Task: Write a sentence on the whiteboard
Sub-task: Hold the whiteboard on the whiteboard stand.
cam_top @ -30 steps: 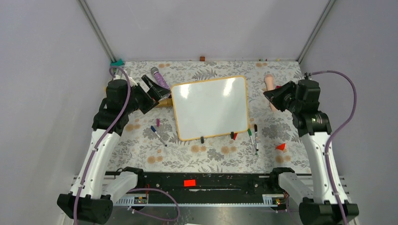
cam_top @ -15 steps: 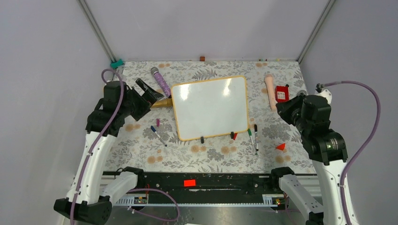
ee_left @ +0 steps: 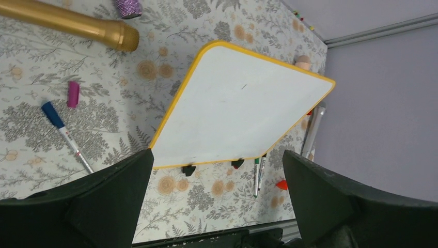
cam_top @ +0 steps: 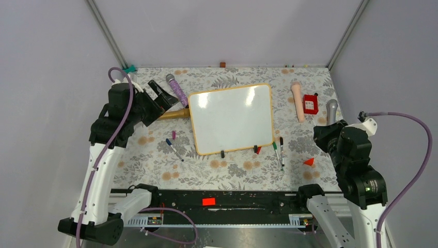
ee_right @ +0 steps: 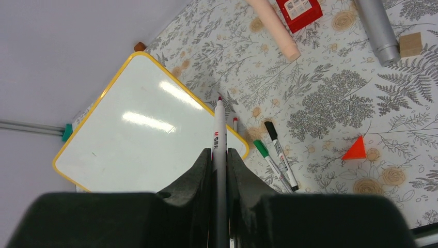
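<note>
Whiteboard (cam_top: 231, 118) blank; right gripper (ee_right: 220, 155) clamps a marker (ee_right: 219, 129), left gripper (ee_left: 217, 175) spread wide and empty — tip should land perpendicular near whiteboard's top-left corner, light pressure.

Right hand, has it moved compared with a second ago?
Yes. The right hand has pulled back toward the near edge of the table, away from the pink cylinder, uncovering the red block beside it. It grips a marker.
</note>
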